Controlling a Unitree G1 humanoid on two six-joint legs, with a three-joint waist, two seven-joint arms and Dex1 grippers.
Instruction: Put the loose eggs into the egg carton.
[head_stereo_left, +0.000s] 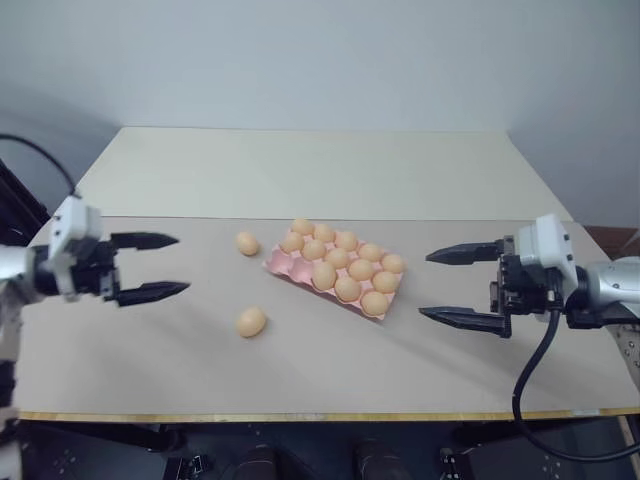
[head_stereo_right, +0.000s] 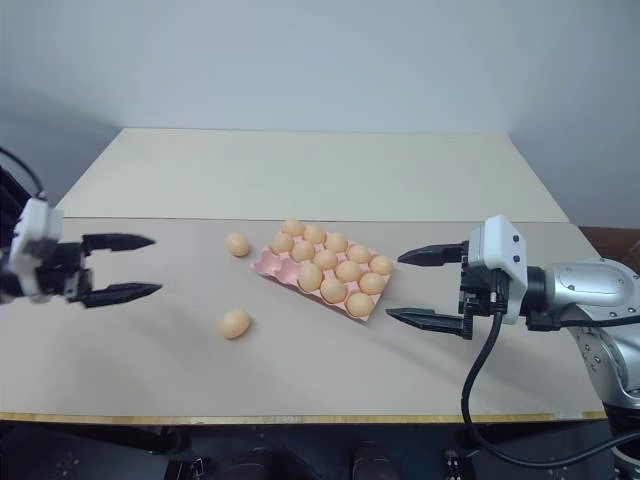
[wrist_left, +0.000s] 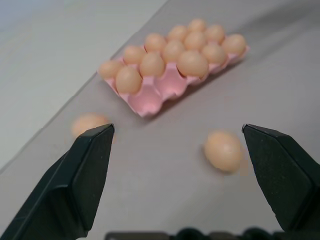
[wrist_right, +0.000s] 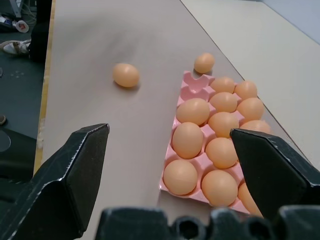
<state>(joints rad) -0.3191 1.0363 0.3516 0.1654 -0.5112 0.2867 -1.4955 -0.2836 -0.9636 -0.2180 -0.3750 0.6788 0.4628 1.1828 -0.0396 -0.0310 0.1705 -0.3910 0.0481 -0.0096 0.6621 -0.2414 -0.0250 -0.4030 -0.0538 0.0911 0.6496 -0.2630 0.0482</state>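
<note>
Your left gripper (head_stereo_left: 168, 267) and right gripper (head_stereo_left: 452, 285) both hover spread and empty flanking the pink moulded egg carton (head_stereo_left: 283, 265), two pale orange-tan loose eggs (head_stereo_left: 251, 321) lying left of it on the table.

Two long, tapered black fingers on the left gripper (head_stereo_left: 150, 267) behind a boxy white wrist housing. Same black wedge-shaped fingers on the right gripper (head_stereo_left: 468, 287), white block, glossy silver forearm, thick black cable looping beneath.
</note>
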